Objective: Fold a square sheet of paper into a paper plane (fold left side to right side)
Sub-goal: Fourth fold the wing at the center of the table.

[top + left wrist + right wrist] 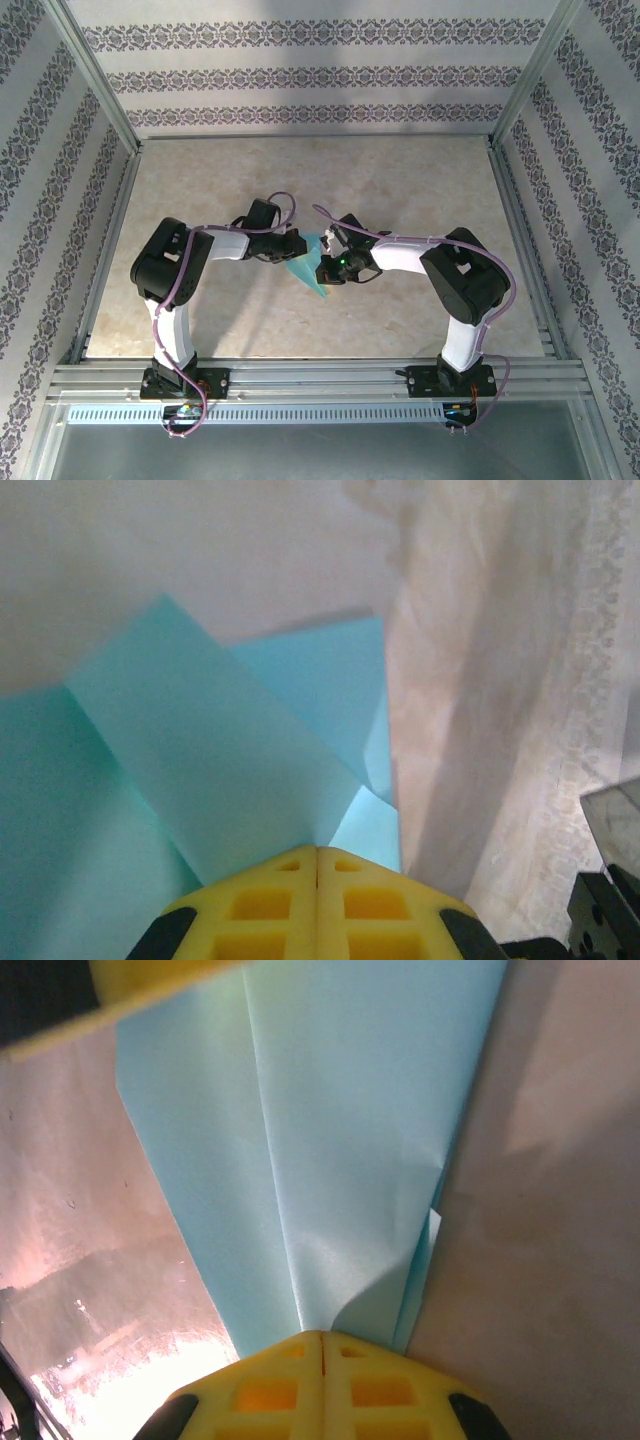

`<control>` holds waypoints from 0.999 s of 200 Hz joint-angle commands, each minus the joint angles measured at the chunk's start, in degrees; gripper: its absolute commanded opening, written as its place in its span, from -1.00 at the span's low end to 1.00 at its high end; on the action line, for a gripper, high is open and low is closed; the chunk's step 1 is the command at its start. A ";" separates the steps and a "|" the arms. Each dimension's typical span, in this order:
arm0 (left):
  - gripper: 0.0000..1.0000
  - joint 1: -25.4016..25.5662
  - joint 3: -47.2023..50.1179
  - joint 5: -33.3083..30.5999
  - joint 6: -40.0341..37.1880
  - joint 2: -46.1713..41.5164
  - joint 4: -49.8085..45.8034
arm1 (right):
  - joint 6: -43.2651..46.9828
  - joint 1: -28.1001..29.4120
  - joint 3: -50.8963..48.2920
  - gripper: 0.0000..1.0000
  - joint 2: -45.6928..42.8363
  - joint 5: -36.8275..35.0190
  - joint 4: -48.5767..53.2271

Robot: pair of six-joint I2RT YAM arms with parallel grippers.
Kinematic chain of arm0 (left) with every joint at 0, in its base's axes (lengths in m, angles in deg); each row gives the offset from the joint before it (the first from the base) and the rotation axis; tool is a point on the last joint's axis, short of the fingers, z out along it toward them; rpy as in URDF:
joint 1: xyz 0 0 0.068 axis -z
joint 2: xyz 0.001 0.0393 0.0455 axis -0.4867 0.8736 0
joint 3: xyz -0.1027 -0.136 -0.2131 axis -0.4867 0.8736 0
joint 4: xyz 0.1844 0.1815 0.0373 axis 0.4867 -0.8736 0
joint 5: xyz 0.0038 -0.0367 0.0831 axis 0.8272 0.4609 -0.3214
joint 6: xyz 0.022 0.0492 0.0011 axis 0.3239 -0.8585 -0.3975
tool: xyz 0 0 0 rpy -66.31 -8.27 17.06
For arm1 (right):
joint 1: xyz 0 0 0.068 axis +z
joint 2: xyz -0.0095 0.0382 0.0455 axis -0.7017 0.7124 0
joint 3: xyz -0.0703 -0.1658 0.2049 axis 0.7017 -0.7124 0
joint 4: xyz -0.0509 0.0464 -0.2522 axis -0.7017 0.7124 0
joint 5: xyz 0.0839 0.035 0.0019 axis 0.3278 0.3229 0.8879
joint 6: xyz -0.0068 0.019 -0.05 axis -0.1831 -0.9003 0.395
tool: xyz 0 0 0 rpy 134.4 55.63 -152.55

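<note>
The paper plane [311, 276], a cyan sheet already creased into a long pointed wedge, is at the middle of the table [420, 190]; whether its tip touches the table I cannot tell. The left fingers [262, 908] are clenched on its edge toward the table's left side, layers of paper fanning out from where they meet. The right fingers [268, 1392] are clamped on it toward the table's right side, at the narrow end where the lengthwise creases run together. This is very light, thin stock: it should bend at a touch, stiff only along its folds, and it probably tears or crumples if the two grips pull apart or twist against each other. Holds are best kept on multi-layer creased edges, since a single flap would likely buckle or slip out.
</note>
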 commanded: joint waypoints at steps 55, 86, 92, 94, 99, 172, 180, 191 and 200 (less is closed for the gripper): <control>-1.00 -7.60 -8.95 -8.99 -7.75 6.41 -6.69 | 1.04 0.76 -3.39 -1.00 4.31 -7.42 11.73; -1.00 -8.57 -10.93 -9.70 -9.04 6.35 -8.44 | 1.05 0.69 -3.39 -1.00 3.82 -7.31 11.88; -1.00 -8.69 -11.13 -9.86 -9.43 5.80 -8.98 | 1.07 0.63 -3.39 -1.00 3.63 -7.24 11.88; -1.00 -8.70 -11.22 -9.96 -9.54 5.61 -9.16 | 1.01 0.59 -3.39 -1.00 3.54 -7.24 11.84; -1.00 -8.83 -11.29 -10.17 -9.90 5.02 -9.65 | 1.09 0.52 -3.31 -1.00 3.46 -7.17 11.86; -1.00 -6.59 -3.92 -5.95 -11.95 -8.11 -11.09 | 2.14 -0.52 -3.15 -1.00 2.02 -6.89 12.10; -1.00 -4.98 -2.93 -5.13 -11.65 -8.59 -10.65 | 2.19 -0.52 -3.15 -1.00 2.08 -6.81 12.09; -1.00 -3.00 -2.25 -4.16 -11.05 -8.43 -9.83 | 2.25 -0.59 -3.22 -1.00 2.17 -6.72 11.99; -1.00 -1.46 -2.00 -3.64 -10.37 -7.85 -9.04 | 2.28 -0.58 -3.35 -1.00 2.22 -6.78 12.05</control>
